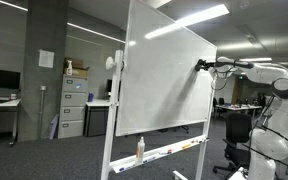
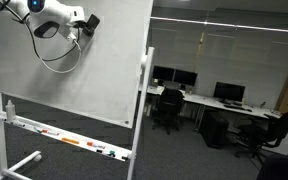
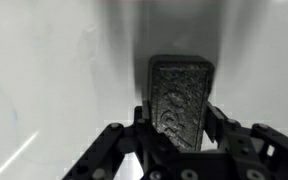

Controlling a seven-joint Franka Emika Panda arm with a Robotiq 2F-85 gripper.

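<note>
My gripper (image 3: 177, 118) is shut on a dark grey whiteboard eraser (image 3: 179, 98) with a textured back. The wrist view shows the eraser upright between the jaws, facing the whiteboard (image 3: 54, 80) close ahead. In an exterior view my gripper (image 1: 200, 66) is at the upper right edge of the whiteboard (image 1: 159, 85). In an exterior view my gripper (image 2: 87, 22) is at the upper middle of the whiteboard (image 2: 104, 75). Whether the eraser touches the board I cannot tell.
The whiteboard stands on a wheeled frame with a tray (image 2: 69, 141) holding markers, and a spray bottle (image 1: 140, 148) on the tray. Filing cabinets (image 1: 74, 105) stand behind. Desks with monitors (image 2: 229, 92) and office chairs (image 2: 167, 108) fill the room.
</note>
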